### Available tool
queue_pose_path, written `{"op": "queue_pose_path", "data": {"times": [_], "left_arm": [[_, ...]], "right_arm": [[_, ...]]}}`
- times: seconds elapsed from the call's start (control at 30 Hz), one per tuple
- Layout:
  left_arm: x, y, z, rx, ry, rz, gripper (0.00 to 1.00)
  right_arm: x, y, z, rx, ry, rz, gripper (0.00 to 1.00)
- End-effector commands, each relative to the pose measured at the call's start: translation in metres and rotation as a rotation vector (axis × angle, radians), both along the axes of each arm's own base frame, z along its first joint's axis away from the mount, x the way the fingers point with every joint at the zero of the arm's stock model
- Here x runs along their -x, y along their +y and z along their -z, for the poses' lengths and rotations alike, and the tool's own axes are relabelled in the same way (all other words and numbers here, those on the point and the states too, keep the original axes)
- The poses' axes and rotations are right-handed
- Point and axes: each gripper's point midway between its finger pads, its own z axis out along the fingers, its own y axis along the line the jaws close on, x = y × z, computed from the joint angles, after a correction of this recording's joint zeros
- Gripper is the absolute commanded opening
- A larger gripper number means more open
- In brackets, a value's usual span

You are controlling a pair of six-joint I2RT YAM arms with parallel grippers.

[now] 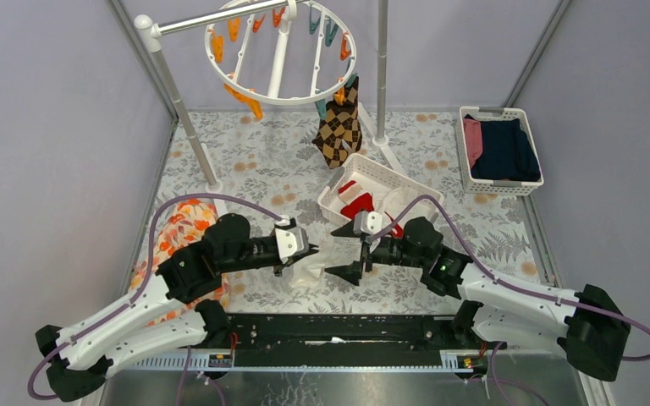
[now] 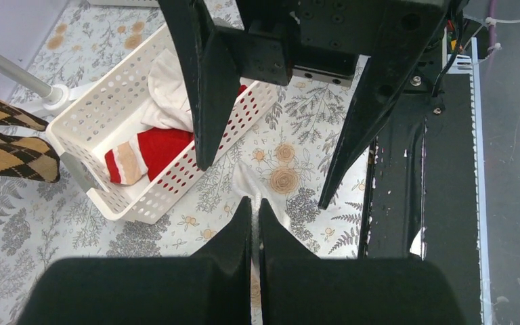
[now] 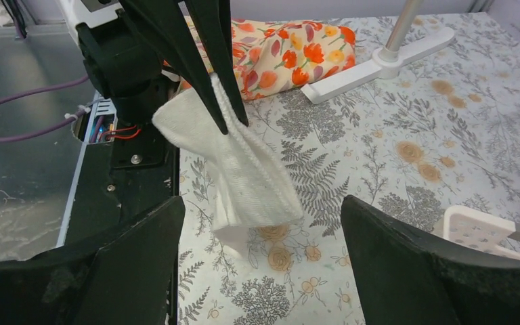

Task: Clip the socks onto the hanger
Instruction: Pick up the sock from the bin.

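Note:
A whitish sock (image 3: 244, 169) hangs above the floral table with my left gripper (image 2: 254, 203) shut on its upper part. My right gripper (image 3: 263, 210) faces it, open wide, a finger to either side of the sock's lower end and not touching it. From above, the left gripper (image 1: 294, 258), the sock (image 1: 315, 269) and the right gripper (image 1: 338, 251) meet at the table's near middle. The round white hanger (image 1: 279, 55) hangs at the back, with a brown argyle sock (image 1: 338, 127) clipped to its rim. Red socks (image 1: 357, 203) lie in a white basket (image 1: 381, 173).
An orange floral cloth (image 1: 178, 228) lies by the left arm. The drying rack's poles and feet (image 1: 212, 182) stand on the table. A slatted basket (image 1: 525, 182) with navy and pink clothes sits at the back right. The black base rail (image 1: 338, 326) runs along the near edge.

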Motion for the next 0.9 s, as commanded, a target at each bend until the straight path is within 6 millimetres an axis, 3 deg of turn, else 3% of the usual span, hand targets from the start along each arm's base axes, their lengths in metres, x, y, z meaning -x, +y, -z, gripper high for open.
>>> {"op": "queue_pose_path", "data": {"times": [0.0, 0.27, 0.57, 0.87], "left_arm": [[0.009, -0.001, -0.015, 0.034, -0.064, 0.060, 0.00], [0.012, -0.004, -0.013, 0.043, -0.057, 0.082, 0.00], [0.012, -0.002, -0.016, 0.072, -0.053, 0.062, 0.00], [0.012, -0.006, -0.026, 0.131, -0.009, 0.043, 0.01]], "right_arm": [[0.005, 0.014, -0.037, -0.099, -0.031, -0.068, 0.92], [0.014, 0.021, -0.042, -0.107, -0.034, -0.141, 0.79], [0.014, 0.019, -0.044, -0.112, -0.032, -0.131, 0.39], [0.010, 0.016, -0.045, -0.099, -0.046, -0.103, 0.10]]}}
